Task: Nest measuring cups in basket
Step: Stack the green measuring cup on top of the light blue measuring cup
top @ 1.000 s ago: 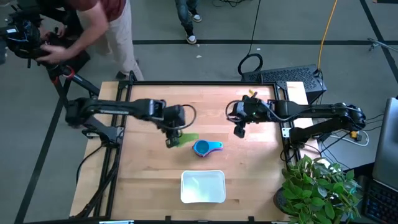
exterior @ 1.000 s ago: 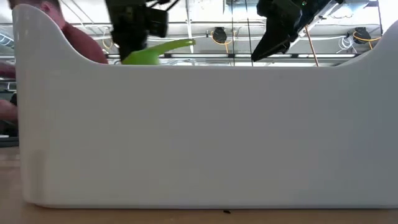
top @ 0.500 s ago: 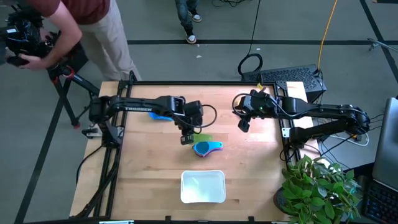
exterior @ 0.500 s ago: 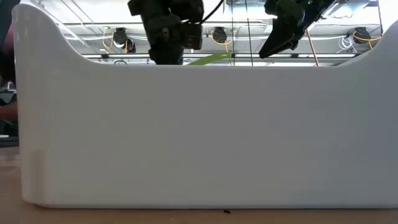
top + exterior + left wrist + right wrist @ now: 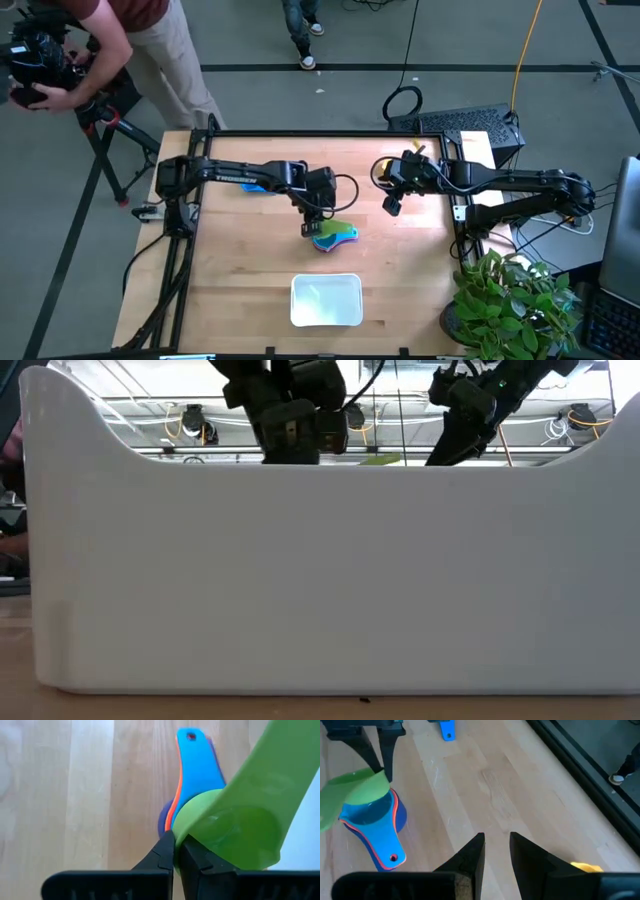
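My left gripper (image 5: 309, 228) is shut on a green measuring cup (image 5: 235, 820), held over a nested stack (image 5: 334, 237) of light blue, orange and dark blue cups lying mid-table. In the right wrist view the green cup (image 5: 357, 795) hangs tilted at the stack's (image 5: 372, 822) rim. Another light blue cup (image 5: 258, 185) lies behind the left arm, and a yellow one (image 5: 585, 866) near the right arm. My right gripper (image 5: 390, 205) hovers open, right of the stack. The white basket (image 5: 326, 300) stands near the table's near edge. My left gripper pinches the green cup's bowl rim (image 5: 181, 842), on the side away from its handle, between its two fingertips (image 5: 162, 852). The fingers come from above, pointing down. The cup is tilted, its handle slanting away; whether it touches the stack below I cannot tell.
The basket's wall (image 5: 320, 580) fills the low view and hides the tabletop behind it. A person with a camera stands beyond the table's far left corner (image 5: 90, 50). A potted plant (image 5: 510, 300) stands off the near right corner. Bare wood lies between stack and basket.
My left gripper has carried the green cup toward the table's right and downward, from left of the stack to right above it. The stack has stayed in place.
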